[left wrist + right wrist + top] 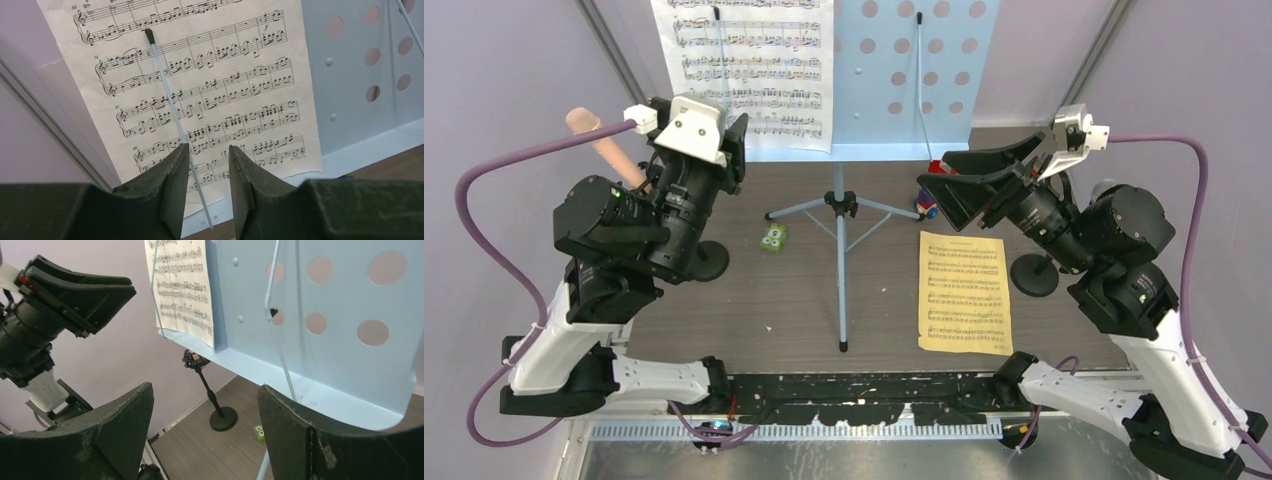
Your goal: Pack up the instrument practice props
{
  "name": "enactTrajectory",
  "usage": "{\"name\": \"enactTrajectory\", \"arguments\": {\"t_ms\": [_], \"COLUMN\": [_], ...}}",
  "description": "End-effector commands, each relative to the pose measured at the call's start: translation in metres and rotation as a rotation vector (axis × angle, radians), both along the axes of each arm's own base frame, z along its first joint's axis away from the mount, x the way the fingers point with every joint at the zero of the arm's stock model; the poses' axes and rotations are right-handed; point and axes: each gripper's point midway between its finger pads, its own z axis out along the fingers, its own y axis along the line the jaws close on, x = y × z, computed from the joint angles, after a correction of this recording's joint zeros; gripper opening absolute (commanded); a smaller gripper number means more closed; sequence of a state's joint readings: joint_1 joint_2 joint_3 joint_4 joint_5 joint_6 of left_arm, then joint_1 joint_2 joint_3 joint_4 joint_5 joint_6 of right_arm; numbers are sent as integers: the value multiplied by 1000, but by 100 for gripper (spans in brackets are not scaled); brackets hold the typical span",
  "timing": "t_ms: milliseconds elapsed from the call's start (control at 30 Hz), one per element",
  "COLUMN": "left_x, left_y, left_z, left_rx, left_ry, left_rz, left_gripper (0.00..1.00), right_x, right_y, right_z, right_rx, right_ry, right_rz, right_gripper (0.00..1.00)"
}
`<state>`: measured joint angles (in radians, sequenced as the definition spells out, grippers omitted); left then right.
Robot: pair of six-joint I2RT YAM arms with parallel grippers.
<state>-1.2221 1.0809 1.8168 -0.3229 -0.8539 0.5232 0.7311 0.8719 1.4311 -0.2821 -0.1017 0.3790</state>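
Music rack [944,75]: a pale-blue, smooth panel pierced with round holes and with a shallow ledge at its foot. It stands at 12 o'clock on the table on thin pale-blue tripod legs [841,290].
White score sheet [210,85]: matte paper printed with black staves, propped on the left half of the rack. The bar numbers 66, 74, 81 and 88 can be read down its left margin, and an "f" mark near the top right. The small print in the lower right corner is too small to read.
Retaining wire [167,87]: a thin white rod with a black tip, lying slantwise across the white sheet.
Yellow score sheet [964,292]: pale yellow paper with printed staves, flat on the table at 4 o'clock from the tripod hub.
Peach microphone [604,140]: a matte, rounded stick, tilted, at 10 o'clock behind the left arm.
Mic holders: black, with thin stems and round flat bases, one [712,260] at 9 o'clock and one [1036,274] at 3 o'clock of the yellow sheet.
Green block [774,238]: small, at 8 o'clock of the hub.
Toy brick car [927,208]: colourful, mostly hidden by the right arm.
Table [884,330]: dark wood grain.
Left fingers [172,185]: dark, scuffed wedges, partly parted in front of the white sheet. The wire runs down between them, and they grip nothing.
Right fingers [120,420]: spread wide facing the rack's ledge, holding nothing.
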Motion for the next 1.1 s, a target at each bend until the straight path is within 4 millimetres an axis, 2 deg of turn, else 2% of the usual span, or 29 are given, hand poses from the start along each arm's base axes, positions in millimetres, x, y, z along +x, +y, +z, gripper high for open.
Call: {"name": "enactTrajectory", "arguments": {"t_ms": [0,267,433,600,800,1067], "left_x": [1,18,39,54,52,50], "left_y": [21,2,13,11,12,9], "left_z": [20,11,5,-4,-4,-5], "left_rx": [-76,-27,-52,-61,-89,-87], "left_ry": [-21,18,57,95,97,99], "left_rz": [81,92,104,94,67,40], "left_gripper": [36,36,36,35,20,11], "right_x": [-4,6,5,3,4,8], "right_y": [6,17,14,12,12,18], "right_z": [35,30,28,28,26,27], "right_rx": [77,69,65,59,53,57], "right_ry": [-61,-50,-55,-60,-60,-54], "right_rz": [43,53,44,39,36,49], "right_gripper": [80,80,81,81,81,81]}}
